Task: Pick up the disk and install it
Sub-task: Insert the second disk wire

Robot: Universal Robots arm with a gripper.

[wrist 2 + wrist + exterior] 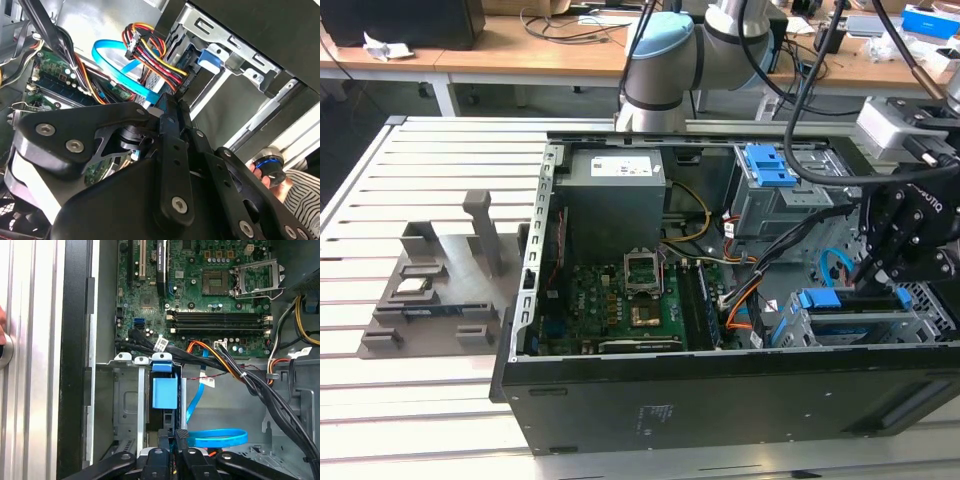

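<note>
Disk (820, 299) sits edge-up in the drive cage (850, 325) at the corner of the open computer case (720, 410) on the exterior view's right. Its bright blue carrier (164, 394) shows between the cage's metal walls in the first wrist view.

A slatted metal counter (420, 400) carries everything. The case lies on its side on the counter, toward the exterior view's right edge, with its inside open to view. The robot arm (665, 60) rises beyond the case's far wall. A grey power supply (615, 200) fills the far corner of the case on the exterior view's left, and the green motherboard (610, 300) lies flat just in front of it. A grey fixture block (430, 290) with upright posts stands on the counter near its edge on the exterior view's left, right beside the case.

The claw (880, 280) hangs directly over the drive cage, pointing down at the disk's upper edge. In both wrist views its black fingers (181, 436) are drawn together, the tips right at the disk's edge; whether they press on it I cannot tell.

A flat blue cable (220, 437) loops beside the cage, and a bundle of red, yellow and black wires (150, 45) runs to a plug near it. In the second wrist view a person's hand (265, 172) rests on a round knob outside the case.
</note>
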